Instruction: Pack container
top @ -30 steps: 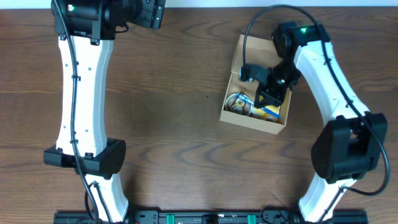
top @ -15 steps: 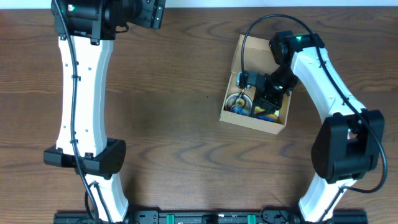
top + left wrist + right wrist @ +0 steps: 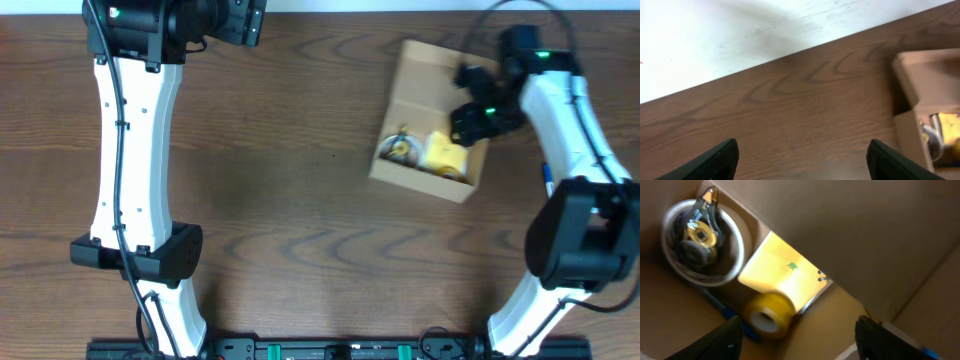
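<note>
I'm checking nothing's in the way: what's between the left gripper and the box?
Only bare wooden table lies between the left gripper and the container, shown in the left wrist view.

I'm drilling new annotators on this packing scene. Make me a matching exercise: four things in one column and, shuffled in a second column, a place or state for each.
Things
1. small yellow tape roll
2. clear round tape ring
3. left gripper
4. right gripper

Places or states
A. open above the inside of the tan cardboard box
B. in the box, encircling a black-and-yellow piece
C. open over the bare brown wooden table, with the box off to one side
D. in the box, at the edge of a flat yellow pad

Pairs: 1-D, 2-B, 3-C, 4-A
</note>
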You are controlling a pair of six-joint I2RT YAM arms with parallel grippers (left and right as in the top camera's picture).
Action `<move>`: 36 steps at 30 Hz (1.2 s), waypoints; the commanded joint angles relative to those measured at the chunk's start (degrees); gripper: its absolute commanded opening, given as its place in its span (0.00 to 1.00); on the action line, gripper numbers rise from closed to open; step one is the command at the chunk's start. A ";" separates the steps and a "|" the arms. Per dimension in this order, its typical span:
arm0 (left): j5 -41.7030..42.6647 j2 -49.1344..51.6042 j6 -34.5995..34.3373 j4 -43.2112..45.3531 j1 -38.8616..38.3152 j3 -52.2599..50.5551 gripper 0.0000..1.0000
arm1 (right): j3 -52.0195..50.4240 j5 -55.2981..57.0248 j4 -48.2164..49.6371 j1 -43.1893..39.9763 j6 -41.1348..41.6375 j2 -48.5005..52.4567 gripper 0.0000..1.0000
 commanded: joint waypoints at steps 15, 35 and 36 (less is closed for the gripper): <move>-0.66 -0.81 -0.28 0.35 0.13 0.83 0.82 | 1.95 -4.81 -1.64 3.89 2.23 -1.95 0.11; -0.61 -0.81 -0.28 -0.13 0.13 0.83 0.82 | -6.95 -7.23 3.30 10.86 2.40 -1.64 0.01; -0.61 -0.81 -0.28 -0.13 0.13 0.83 0.82 | -7.54 -8.04 3.34 10.93 2.40 -1.62 0.01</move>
